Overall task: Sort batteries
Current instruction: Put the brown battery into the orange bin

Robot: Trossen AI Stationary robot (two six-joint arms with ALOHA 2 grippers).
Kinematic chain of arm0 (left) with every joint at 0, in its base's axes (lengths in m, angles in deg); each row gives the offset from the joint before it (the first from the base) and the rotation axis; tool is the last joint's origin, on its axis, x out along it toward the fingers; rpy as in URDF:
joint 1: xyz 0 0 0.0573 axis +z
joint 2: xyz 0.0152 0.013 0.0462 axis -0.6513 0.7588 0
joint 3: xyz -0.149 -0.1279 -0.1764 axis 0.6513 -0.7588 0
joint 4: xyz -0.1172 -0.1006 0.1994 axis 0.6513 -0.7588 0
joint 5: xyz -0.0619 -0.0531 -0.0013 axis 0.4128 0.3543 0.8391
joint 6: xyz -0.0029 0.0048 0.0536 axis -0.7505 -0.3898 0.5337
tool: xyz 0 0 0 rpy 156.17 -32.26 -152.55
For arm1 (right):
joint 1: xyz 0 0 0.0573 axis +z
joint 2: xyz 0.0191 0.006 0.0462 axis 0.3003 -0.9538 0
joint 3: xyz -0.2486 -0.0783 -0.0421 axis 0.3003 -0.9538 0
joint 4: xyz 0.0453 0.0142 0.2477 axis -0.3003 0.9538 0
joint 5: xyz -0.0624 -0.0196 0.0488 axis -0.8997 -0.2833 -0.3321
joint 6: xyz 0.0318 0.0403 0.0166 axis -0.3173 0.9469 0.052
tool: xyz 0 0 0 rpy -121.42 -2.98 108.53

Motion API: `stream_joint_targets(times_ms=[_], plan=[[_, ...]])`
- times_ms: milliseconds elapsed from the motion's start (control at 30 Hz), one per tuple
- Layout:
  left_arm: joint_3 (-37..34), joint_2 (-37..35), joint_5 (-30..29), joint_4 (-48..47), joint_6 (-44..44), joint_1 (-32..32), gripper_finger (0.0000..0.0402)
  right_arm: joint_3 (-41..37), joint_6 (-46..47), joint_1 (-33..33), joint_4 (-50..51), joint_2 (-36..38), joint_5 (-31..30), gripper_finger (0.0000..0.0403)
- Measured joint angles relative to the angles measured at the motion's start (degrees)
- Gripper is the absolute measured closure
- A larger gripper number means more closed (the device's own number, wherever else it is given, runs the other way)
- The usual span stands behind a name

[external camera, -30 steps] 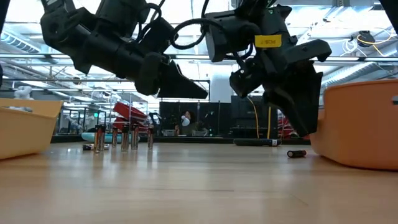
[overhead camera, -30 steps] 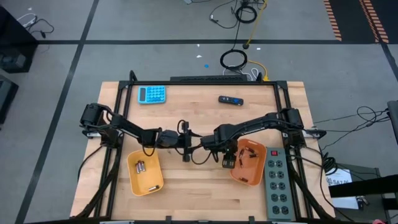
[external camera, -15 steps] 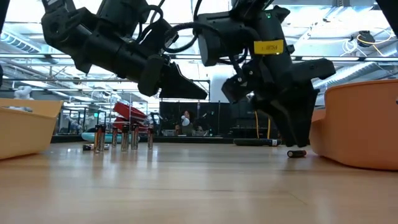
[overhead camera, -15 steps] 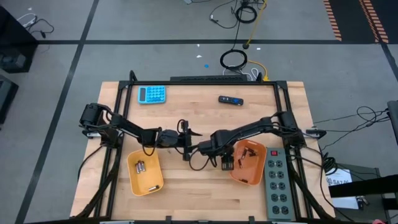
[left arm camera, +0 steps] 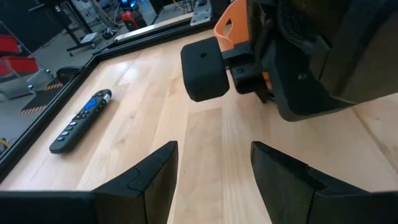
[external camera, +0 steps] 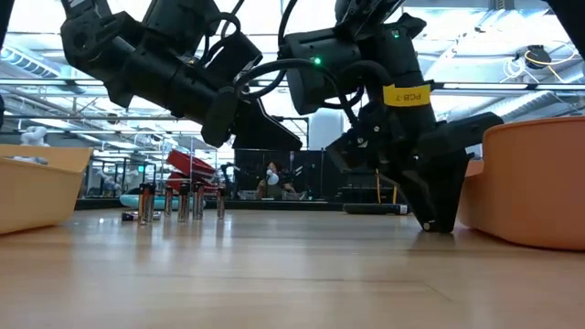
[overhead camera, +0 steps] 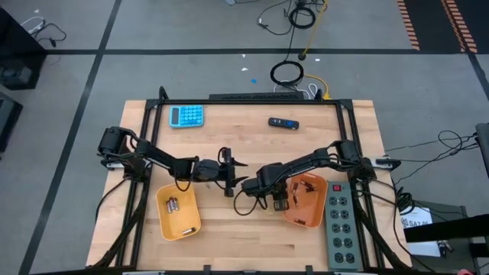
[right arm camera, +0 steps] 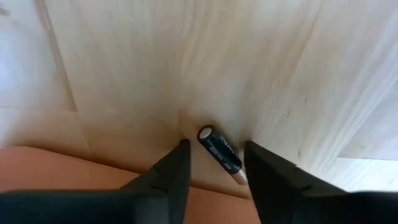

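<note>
Right gripper [right arm camera: 211, 163] down at wooden table [overhead camera: 244, 145], dark fingers spread either side of small dark cylindrical battery [right arm camera: 219, 154] lying flat, close but not yet pinching; spot just beside right orange plastic tray [overhead camera: 312, 218].

Left gripper [left arm camera: 214, 165] hovers mid-table, fingers spread wide, empty.

Progress: partly sorted, by my read. Left orange plastic tray [overhead camera: 164, 221] holds few silvery cells; right tray holds some darker ones. Standing metallic batteries [external camera: 183, 203] remain on table, low view. Trays smooth, rounded; tabletop pale, grained.
</note>
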Motion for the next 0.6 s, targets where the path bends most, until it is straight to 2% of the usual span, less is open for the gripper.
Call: stream_joint_targets(times_ms=[200,467,600], plan=[[0.0,0.0,-1.1,0.0,0.3,0.0,0.0189,-0.1,-1.8,0.0,-0.7,0.0,-1.2,0.0386],[0.0,0.0,-1.9,-0.5,0.3,0.0,0.0189,2.1,-2.2,-0.5,1.1,0.2,-1.4,0.0397],[0.0,0.0,-1.9,-0.2,0.3,0.0,0.0189,2.8,-0.4,-1.2,0.3,3.4,-2.2,0.04]])
